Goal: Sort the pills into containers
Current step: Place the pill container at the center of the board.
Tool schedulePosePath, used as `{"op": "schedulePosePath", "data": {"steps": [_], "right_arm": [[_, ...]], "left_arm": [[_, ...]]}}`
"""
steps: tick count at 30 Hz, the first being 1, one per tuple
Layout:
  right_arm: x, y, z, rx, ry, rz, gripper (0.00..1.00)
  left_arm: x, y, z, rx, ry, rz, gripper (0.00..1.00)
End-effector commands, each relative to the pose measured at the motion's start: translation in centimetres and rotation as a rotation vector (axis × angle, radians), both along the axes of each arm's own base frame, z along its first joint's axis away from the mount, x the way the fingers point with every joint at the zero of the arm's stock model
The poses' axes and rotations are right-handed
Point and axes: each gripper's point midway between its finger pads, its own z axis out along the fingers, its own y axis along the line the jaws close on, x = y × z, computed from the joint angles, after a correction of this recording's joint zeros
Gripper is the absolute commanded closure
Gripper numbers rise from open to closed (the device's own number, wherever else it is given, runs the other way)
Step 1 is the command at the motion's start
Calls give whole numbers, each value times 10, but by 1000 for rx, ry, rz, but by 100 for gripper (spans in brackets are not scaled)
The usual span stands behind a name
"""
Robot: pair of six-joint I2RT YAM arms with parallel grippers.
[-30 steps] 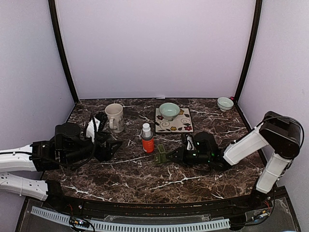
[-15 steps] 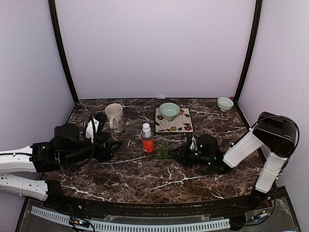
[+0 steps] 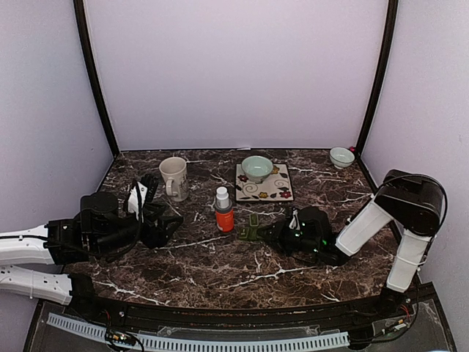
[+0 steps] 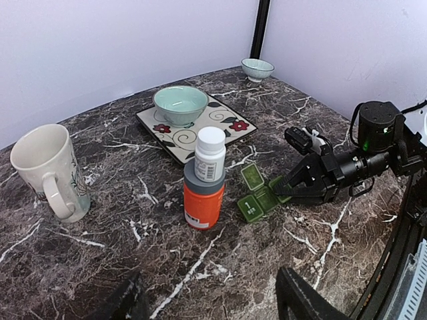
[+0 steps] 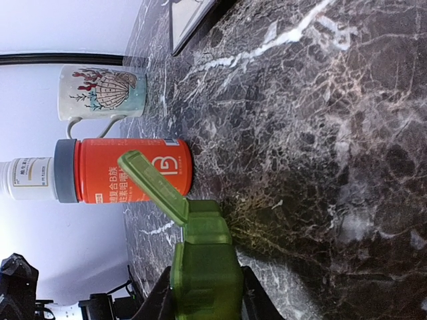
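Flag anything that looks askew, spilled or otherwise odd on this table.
Nothing looks spilled or damaged. Two things stand out. A small white bottle stands stacked on top of the orange bottle. The pill box, gripped at one end by the right gripper, has one lid flipped open.

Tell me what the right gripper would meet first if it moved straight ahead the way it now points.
Probably the orange bottle: the right gripper, shut on the green pill box, points at it. The box would likely touch first; the gap is unclear.
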Motion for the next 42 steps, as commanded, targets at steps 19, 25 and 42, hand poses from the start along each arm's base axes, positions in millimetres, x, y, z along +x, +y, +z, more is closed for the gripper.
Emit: {"op": "schedulePosePath", "data": {"steps": [19, 25, 42], "right_arm": [[-19, -22, -18, -116, 36, -60, 40], [-29, -26, -23, -185, 43, -62, 37], [-14, -45, 22, -588, -186, -76, 34]], "left_arm": [[-1, 4, 1, -44, -3, 6, 34], [-2, 5, 3, -53, -6, 9, 34], [1, 13, 11, -85, -26, 53, 34]]}}
